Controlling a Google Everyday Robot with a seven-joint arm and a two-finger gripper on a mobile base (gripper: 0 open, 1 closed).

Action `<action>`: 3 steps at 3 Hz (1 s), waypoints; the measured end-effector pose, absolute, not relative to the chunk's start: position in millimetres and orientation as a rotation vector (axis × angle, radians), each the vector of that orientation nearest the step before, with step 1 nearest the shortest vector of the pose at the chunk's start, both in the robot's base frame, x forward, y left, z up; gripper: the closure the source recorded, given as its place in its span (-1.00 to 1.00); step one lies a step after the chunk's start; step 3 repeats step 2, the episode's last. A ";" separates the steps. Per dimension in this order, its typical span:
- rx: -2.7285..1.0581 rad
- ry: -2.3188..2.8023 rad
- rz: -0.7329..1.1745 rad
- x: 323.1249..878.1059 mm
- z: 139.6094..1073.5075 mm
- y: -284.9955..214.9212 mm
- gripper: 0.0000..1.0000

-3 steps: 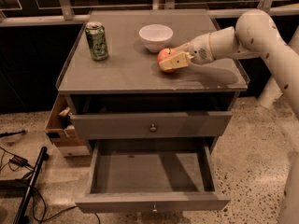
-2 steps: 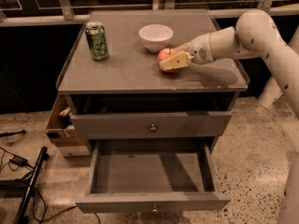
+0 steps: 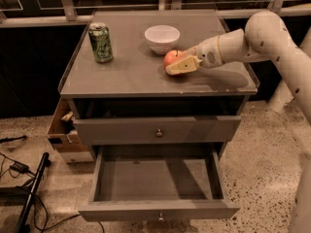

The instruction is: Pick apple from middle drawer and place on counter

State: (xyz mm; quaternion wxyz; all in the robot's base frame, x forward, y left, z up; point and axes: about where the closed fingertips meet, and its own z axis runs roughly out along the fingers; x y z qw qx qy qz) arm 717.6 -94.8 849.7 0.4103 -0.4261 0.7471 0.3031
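Observation:
The red-orange apple (image 3: 171,57) rests on the grey counter (image 3: 131,69), right of centre and just in front of the white bowl. My gripper (image 3: 178,62) reaches in from the right at counter height. It is opening at the apple, with one pale finger (image 3: 183,66) lying along the apple's front side. The middle drawer (image 3: 155,181) stands pulled out at the bottom, its flat grey floor bare and its small knob (image 3: 160,216) on the front edge.
A white bowl (image 3: 162,38) stands at the counter's back centre and a green can (image 3: 100,42) at the back left. A closed knobbed drawer front (image 3: 159,132) sits above the open drawer. A cardboard box (image 3: 65,132) and cables (image 3: 22,178) lie on the floor at the left.

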 end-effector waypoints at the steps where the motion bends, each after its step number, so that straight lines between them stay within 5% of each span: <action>1: -1.073 1.881 0.763 717.6 849.7 -94.8 -1.00; 3: -1.073 1.881 0.763 717.6 849.7 -94.8 -1.00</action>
